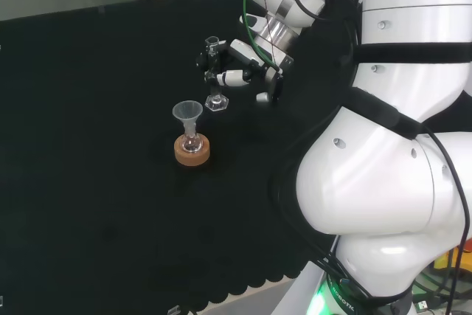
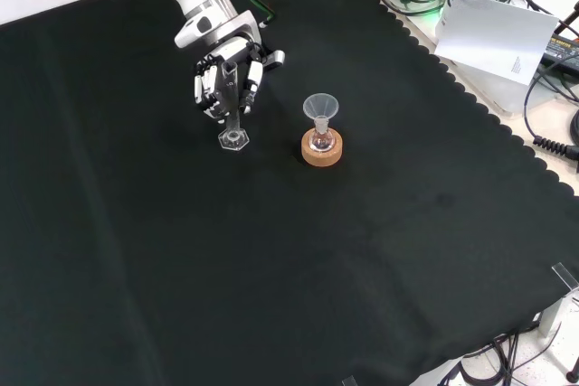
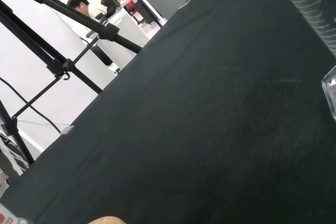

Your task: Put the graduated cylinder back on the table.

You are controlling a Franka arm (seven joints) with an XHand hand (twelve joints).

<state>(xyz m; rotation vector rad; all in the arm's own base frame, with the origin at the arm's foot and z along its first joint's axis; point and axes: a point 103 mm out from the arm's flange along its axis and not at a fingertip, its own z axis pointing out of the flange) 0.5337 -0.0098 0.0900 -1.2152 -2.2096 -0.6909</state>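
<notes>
The hand (image 2: 228, 79) has its fingers curled round the cylinder (image 2: 232, 119), holding it upright by the upper part of the tube, and the hexagonal foot looks to be at or just above the cloth (image 2: 271, 268); whether it touches yet I cannot tell from either the head or the front view. So the step in hand is, by my reading, the last of the set-down: the vessel is already over its place and nearly home. What the next move calls for is a straight, gentle lowering until the foot sits flat, then a release of the fingers outward without dragging the tube sideways, and a lift of the hand clear above the rim. The cylinder is clear, slim and tall on a small six-sided base, with fine graduation marks seen close in the wrist view; it looks empty. It stands well in from every edge of the bench, toward the far side in the front view, with a flask (image 2: 319, 140) carrying a funnel (image 2: 320, 107) on a cork ring (image 2: 321, 151) near it, apart, to its right in that view.
</notes>
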